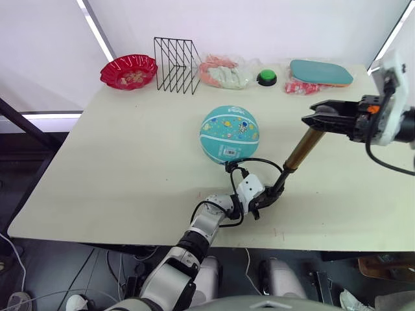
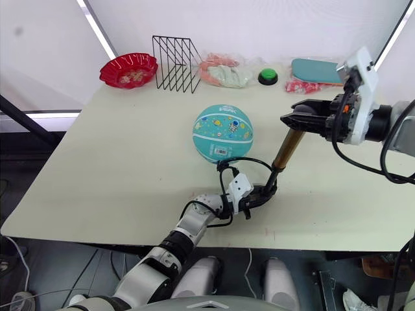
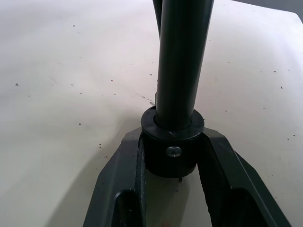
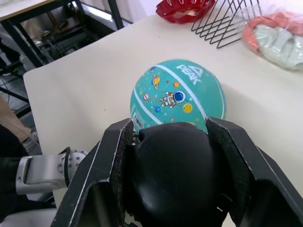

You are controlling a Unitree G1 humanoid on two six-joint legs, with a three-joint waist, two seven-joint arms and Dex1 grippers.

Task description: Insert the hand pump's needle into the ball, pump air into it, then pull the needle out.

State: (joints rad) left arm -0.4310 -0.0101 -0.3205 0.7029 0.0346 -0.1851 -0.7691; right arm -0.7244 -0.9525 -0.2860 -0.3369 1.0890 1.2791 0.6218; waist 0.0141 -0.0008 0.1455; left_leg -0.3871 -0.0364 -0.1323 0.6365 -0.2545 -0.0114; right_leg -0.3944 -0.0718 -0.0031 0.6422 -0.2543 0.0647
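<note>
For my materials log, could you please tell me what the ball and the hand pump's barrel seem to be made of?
The ball: probably rubber, matte teal, with printed cartoons, white seam lines and a stuck-on barcode label. The hand pump: its barrel looks like metal, with a gold-brass sheen; the black end caps are likely plastic, though that is uncertain.

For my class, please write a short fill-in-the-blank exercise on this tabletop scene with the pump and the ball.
1. The left gripper is shut on the hand pump's ____ end.
2. The right gripper is closed around the pump's black ____.
3. The ball's main colour is ____.
4. The green button sits at the table's ____ edge.

Missing words: lower; handle; teal; far
</note>
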